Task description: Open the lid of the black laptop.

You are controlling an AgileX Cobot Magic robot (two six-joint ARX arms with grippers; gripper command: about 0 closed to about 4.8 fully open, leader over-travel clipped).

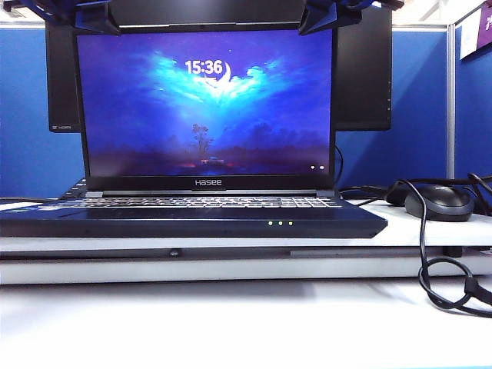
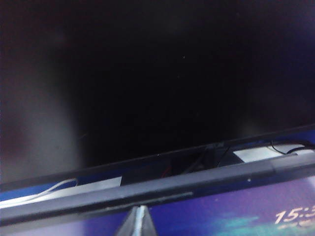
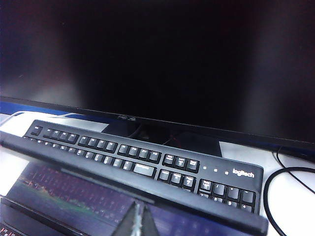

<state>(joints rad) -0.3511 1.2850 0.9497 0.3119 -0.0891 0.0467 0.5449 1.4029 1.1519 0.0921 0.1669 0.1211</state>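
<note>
Item: the black laptop, standing along the front edge of the white tabletop, base flat, three green lights on its front rim. Condition of task: the lid stands raised, close to upright and leaning slightly back, screen lit with a clock reading 15:36 and the "Hasee" mark on the lower bezel; judged from this, the opening looks essentially done, with at most a small adjustment of angle or a release and withdrawal left. Left gripper: at the upper left corner of the lid, dark blue fingers over the top edge; a single fingertip shows in its wrist view just at the lid's rim, and it is fully shut on nothing. Right gripper: at the upper right corner of the lid, similarly placed; its wrist view shows one fingertip only, likewise fully shut. Also present: ASUS monitor and Logitech keyboard behind the laptop; black mouse with cable near the right edge of the tabletop.
</note>
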